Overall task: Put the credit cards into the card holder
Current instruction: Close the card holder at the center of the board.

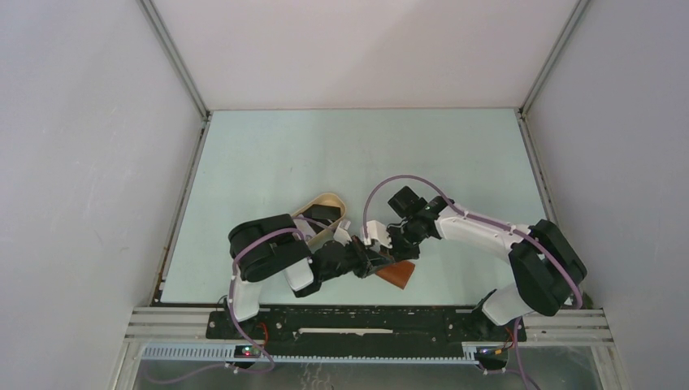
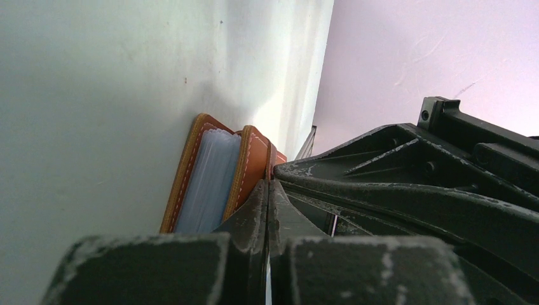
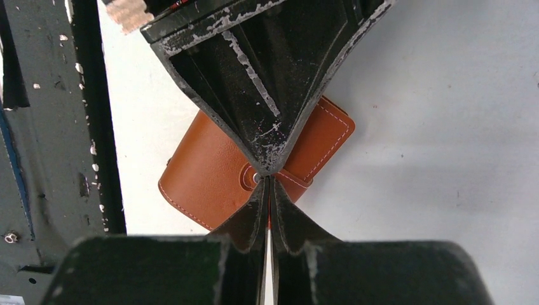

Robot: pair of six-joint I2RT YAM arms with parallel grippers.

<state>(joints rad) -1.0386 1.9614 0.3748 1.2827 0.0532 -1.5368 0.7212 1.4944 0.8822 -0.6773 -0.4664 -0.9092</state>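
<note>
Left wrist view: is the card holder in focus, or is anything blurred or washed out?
Left wrist: card holder sharp, clear sleeves readable; left hand's fingers soft; wall upper right washed pinkish. Right wrist: stitching crisp, light even.

A pale green tabletop [image 1: 325,154] lies under and ahead of the left gripper [image 1: 375,264] and right gripper [image 1: 388,250], evenly lit, shadows soft; a plain white back wall [image 1: 366,49] stands well ahead of them; a left wall [image 1: 81,162] and right wall [image 1: 626,122] close either side; aluminium posts [image 1: 175,61] edge the far corners; a slotted metal rail [image 1: 366,313] runs just behind.
</note>
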